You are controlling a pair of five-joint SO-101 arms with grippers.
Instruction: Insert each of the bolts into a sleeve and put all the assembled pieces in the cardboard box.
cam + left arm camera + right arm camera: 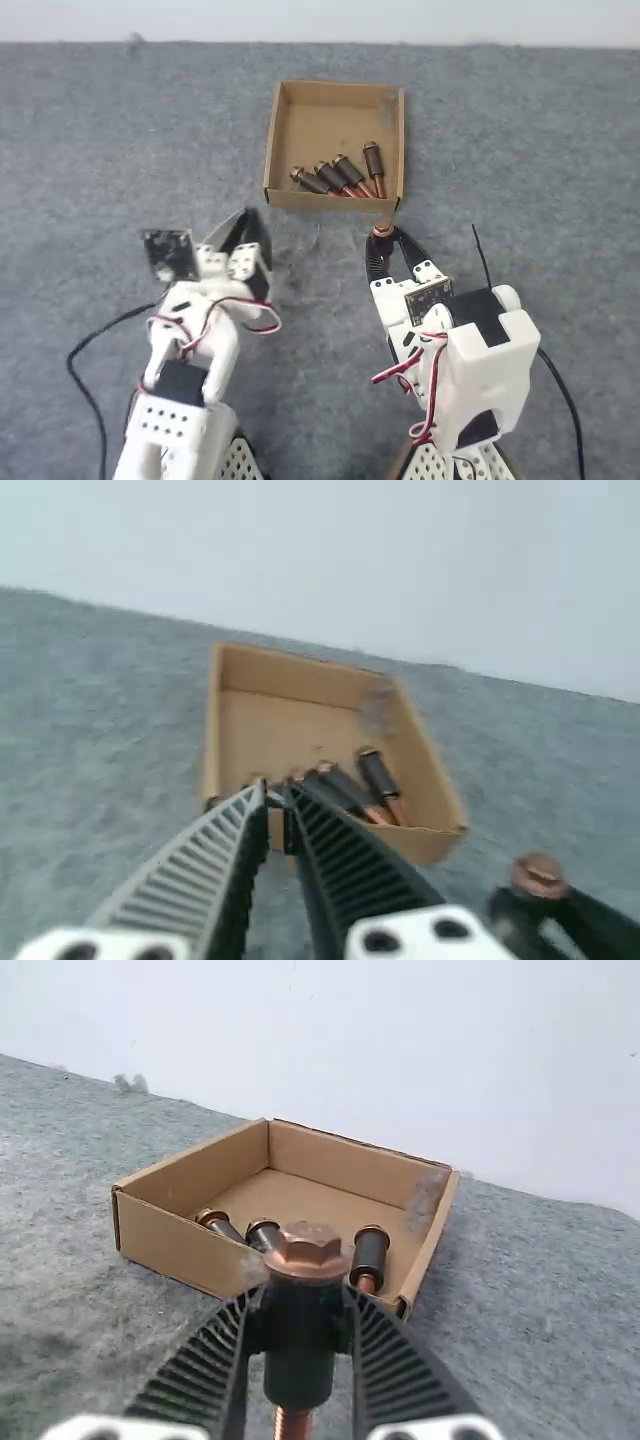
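Note:
The cardboard box (334, 88) sits at the far middle of the grey mat, with several assembled pieces (340, 178) lying along its near wall. My right gripper (385, 242) is just in front of the box's near right corner, shut on an assembled piece (300, 1335): a black sleeve with a copper bolt head (305, 1250) on top. Beyond that gripper (300, 1305) stands the box (170, 1235). My left gripper (246, 215) hovers near the box's near left corner. Its fingers (330, 845) are shut with nothing between them, pointing at the box (300, 675).
Grey mat (100, 150) stretches free on both sides of the box. The held bolt head (540, 875) appears at the edge of the left wrist view. A pale wall (400, 1040) rises behind the mat.

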